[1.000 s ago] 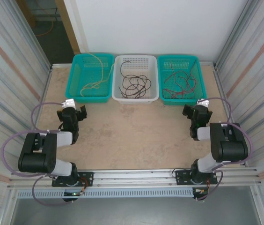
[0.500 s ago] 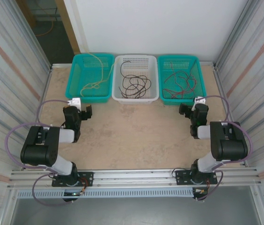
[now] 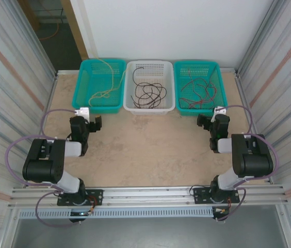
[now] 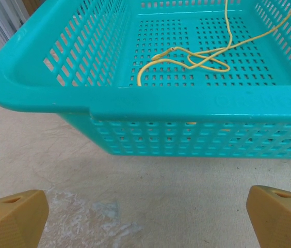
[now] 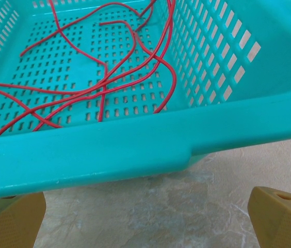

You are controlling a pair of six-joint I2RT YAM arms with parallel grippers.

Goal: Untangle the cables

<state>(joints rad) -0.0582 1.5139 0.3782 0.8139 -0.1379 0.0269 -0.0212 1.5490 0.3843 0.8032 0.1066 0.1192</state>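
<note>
The left gripper (image 4: pixel 145 214) and right gripper (image 5: pixel 146 217) were held apart, empty. At twelve o'clock, the looped red cables (image 5: pixel 103 88) could be snagged together if pinched at a crossing.

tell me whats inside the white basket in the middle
Black cables lie loosely looped on the floor of the white basket. Nothing else shows in it, though its near wall hides the strip of floor right behind it.
</note>
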